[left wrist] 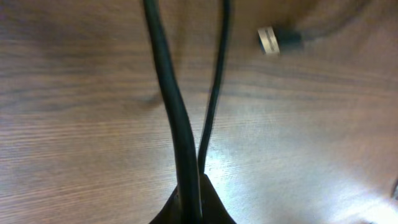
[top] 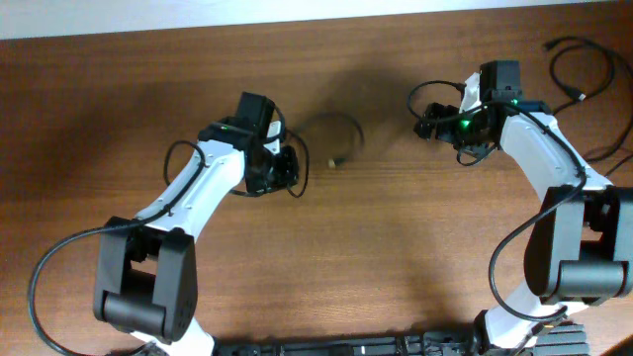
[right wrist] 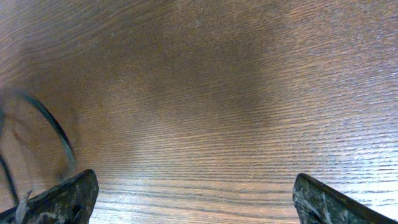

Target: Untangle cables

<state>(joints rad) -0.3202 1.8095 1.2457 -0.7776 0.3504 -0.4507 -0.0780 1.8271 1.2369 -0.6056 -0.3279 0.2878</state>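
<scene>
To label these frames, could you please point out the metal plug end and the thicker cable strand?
metal plug end (left wrist: pixel 269 40): left wrist view, on its silver tip.
thicker cable strand (left wrist: pixel 166 93): left wrist view, mid-length.

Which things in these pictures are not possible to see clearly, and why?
Overhead: left gripper fingertips, hidden under its own body.
Left wrist: cable cut off by the top edge; plug blurred.
Right wrist: a cable loop blurred, cut by the left edge.
Overhead: far cable leaves the right edge.

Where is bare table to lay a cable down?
Bare: the brown wooden table between the white left arm and white right arm, near side; also far left. Crowded: thin black cable mid-table, black cable loops far right.
</scene>
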